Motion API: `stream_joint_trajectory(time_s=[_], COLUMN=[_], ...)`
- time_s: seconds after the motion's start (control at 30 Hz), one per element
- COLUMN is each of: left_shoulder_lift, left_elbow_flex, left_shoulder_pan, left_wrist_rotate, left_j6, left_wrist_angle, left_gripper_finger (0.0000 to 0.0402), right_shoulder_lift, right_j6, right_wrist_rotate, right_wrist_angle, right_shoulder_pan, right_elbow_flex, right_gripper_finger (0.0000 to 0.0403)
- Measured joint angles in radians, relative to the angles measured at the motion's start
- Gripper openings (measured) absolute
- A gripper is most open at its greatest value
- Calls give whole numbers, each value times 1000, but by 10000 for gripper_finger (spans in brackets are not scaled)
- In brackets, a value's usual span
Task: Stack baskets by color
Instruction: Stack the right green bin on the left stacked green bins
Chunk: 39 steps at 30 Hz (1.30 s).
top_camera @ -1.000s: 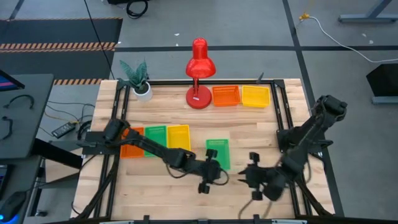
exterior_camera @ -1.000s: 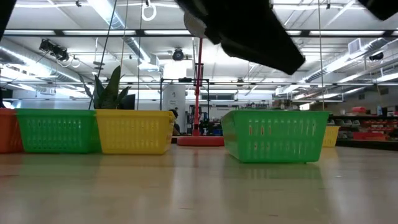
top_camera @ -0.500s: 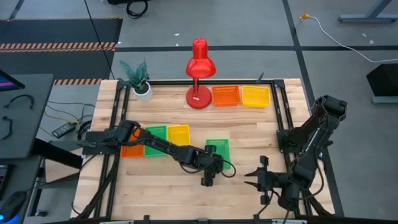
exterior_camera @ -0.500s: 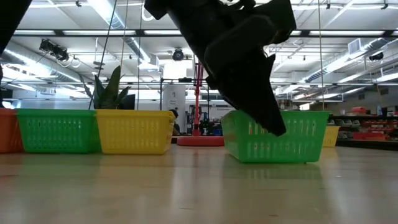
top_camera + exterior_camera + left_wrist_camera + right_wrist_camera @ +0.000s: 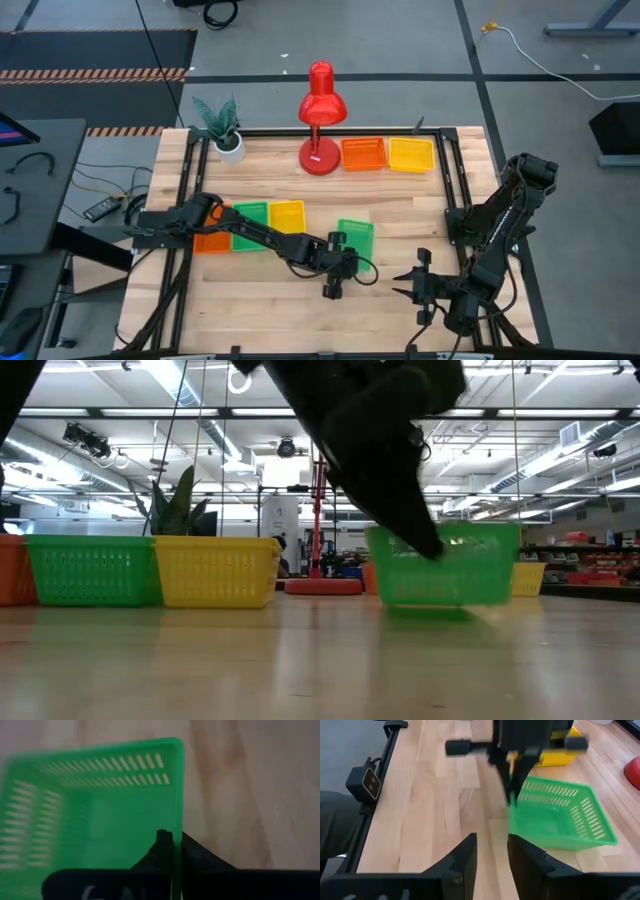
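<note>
Baskets sit in two groups around the red desk lamp (image 5: 321, 110), which stands at the far edge of the table (image 5: 400, 215) beside the potted plant (image 5: 222, 125). Taking the high view from the left: nearer than the lamp and to its left, an orange basket (image 5: 210, 240), a green basket (image 5: 250, 222) and a yellow basket (image 5: 288, 218) stand side by side in a tidy row, touching or nearly so. That row reads as the base for the colour stacks, with the green one the likely target for the basket now in hand.

Next along, in front of the lamp, the left gripper (image 5: 338, 258) has its fingers pinched tight on the near wall of the loose green basket (image 5: 355, 238). The left wrist view shows one finger inside the rim and one outside, a thin-edge grip that suits a light mesh tray (a firm hold, though one that lets the basket swing). In the low view this basket looks tipped and clear of the wood, so I judge it is being lifted for carrying toward the green one in the row.

Directly right of the lamp, touching its base, a second orange basket (image 5: 363, 153) and a second yellow basket (image 5: 411, 154) wait side by side, not yet stacked.

Farthest right, well in front of the lamp near the table's near edge, the right gripper (image 5: 422, 285) waits with fingers parted and nothing between them.
</note>
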Motion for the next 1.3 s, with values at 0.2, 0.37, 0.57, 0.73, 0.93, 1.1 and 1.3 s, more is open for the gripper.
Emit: stream_joint_trajectory(time_s=[0.2, 0.37, 0.57, 0.73, 0.93, 1.1, 1.3], left_shoulder_lift=[-143, -270, -407, -570, -760, -838, -842], left_elbow_flex=[0, 1, -47, -266, -595, -766, -812], left_shoulder_pan=[-56, -116, -167, -199, -239, -264, -281], left_wrist_rotate=[-305, -501, -561, -457, -380, -311, -267], left_j6=[13, -96, -386, -437, -436, -434, -445], left_wrist_angle=[-196, -480, -833, -807, -660, -512, -485], left_gripper_finger=[9, 9, 9, 10, 10, 12, 26], right_shoulder_lift=[0, 0, 0, 0, 0, 0, 0], right_j6=[-4, -7, -11, -27, -44, -56, -56], right_wrist_rotate=[0, 4, 23, 29, 56, 74, 75], right_wrist_angle=[-2, 0, -3, -2, -3, -1, -1], right_shoulder_pan=[0, 0, 0, 0, -1, -11, -39], right_elbow_flex=[0, 0, 0, 0, 0, 0, 0], right_gripper_finger=[113, 113, 113, 113, 113, 113, 113])
